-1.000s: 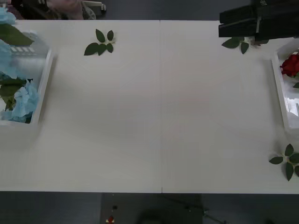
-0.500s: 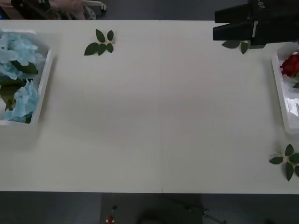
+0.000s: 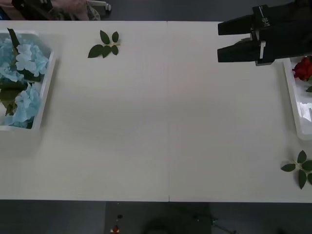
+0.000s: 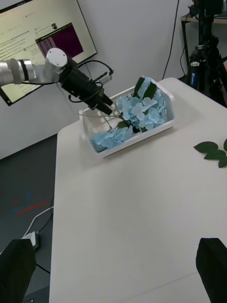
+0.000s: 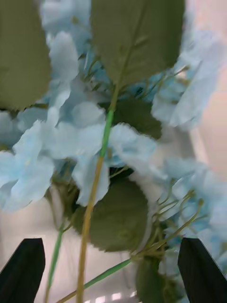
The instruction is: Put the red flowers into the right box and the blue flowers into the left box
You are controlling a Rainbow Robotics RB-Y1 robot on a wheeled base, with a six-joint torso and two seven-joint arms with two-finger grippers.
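The table (image 3: 165,122) is bare mid-span. Blue flowers (image 3: 22,83) fill the left box (image 3: 47,78); the left gripper (image 4: 101,105), fingers wide, could snag a stem. Red flowers (image 3: 303,68) lie in the right box (image 3: 291,97); the right gripper (image 3: 229,40) hovers wide apart.

Matt white worktop (image 3: 165,122), smooth. The left box (image 4: 163,124) is glossy white plastic; blue flowers (image 4: 142,111) look like soft cloth, leaves matt. The right hand (image 3: 236,40) shows matt black plastic.
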